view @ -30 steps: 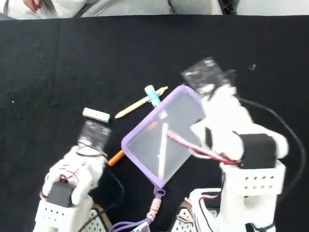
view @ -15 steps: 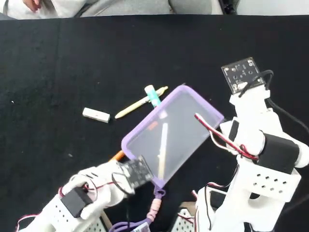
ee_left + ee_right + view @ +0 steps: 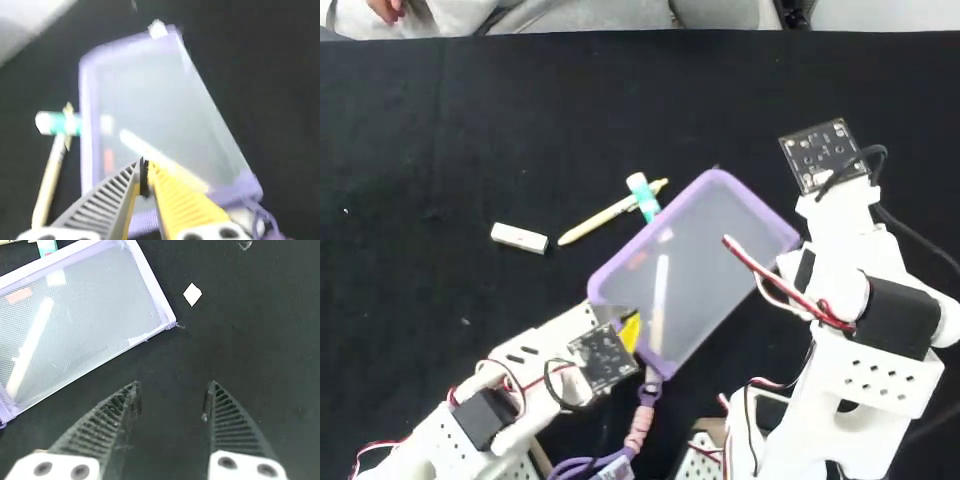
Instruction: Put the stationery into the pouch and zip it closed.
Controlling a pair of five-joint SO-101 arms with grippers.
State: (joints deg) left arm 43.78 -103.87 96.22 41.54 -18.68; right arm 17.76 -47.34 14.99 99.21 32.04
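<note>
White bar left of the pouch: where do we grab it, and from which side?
Grip the white bar at its middle, across the short width, coming straight down from above. It lies flat on the black table, well apart from the pouch and with only its right end close to the pen's tip, so both long sides look free to close on.

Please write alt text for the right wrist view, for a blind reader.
The open right end effector hangs over a black table, beside one corner of a purple mesh pouch. A white pen lies inside the pouch; a small white scrap lies on the table nearby.
</note>
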